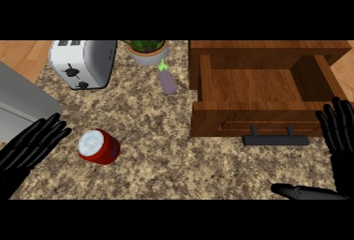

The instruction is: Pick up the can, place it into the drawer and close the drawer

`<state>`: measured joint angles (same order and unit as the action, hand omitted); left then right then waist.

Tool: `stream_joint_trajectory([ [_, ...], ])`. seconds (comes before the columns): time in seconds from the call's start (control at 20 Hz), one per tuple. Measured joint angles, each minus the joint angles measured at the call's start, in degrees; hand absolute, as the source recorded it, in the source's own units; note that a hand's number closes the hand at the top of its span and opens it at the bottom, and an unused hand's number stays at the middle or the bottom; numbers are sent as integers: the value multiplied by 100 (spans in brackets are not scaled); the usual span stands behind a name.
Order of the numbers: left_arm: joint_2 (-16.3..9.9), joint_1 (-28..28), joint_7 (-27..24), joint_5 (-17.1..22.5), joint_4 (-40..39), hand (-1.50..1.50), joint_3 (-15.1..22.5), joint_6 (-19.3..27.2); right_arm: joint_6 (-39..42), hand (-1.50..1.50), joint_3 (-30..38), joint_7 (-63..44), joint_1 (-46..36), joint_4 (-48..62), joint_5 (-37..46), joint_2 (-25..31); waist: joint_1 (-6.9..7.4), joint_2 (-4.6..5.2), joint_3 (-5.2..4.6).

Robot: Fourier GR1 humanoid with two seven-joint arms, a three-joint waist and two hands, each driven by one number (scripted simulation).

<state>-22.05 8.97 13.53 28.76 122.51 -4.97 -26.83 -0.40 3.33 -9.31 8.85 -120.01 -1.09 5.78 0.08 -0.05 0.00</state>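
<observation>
The red can (99, 146) is standing upright on the worktop (173, 159), just beside the left robot hand (31, 143), whose fingers are spread apart and holding nothing. The right robot hand (339, 129) is also resting open by the drawer (266, 119) — pulled out, showing nothing inside. The fingers should be curling round the can's side before lifting.

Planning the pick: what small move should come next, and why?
Probably bring the left hand rightward onto the red can and curl its fingers round it: the can stands untouched beside that open hand, and the drawer already stands open.
</observation>
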Motion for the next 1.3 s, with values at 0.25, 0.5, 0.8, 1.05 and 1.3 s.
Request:
stream_joint_trajectory([
  [0.25,118,23,202,153,-144,-150,-193,-131,146,-150,124,157,134,60,-86,-11,-6,1,1],
  [0.5,216,-53,321,118,-376,-150,-416,-245,360,-150,273,301,397,-20,-221,-19,-15,0,-1],
  [0.8,503,-324,112,-377,-943,-150,-421,-405,499,-150,368,439,426,86,-217,-73,-21,1,0],
  [1.05,728,-507,-141,-807,-1380,-150,-346,-511,555,-150,401,458,506,13,-165,-139,-25,3,1],
  [1.3,937,-649,-612,-1317,-1945,-150,-278,-616,752,-150,587,656,661,78,-229,-128,-28,3,0],
])
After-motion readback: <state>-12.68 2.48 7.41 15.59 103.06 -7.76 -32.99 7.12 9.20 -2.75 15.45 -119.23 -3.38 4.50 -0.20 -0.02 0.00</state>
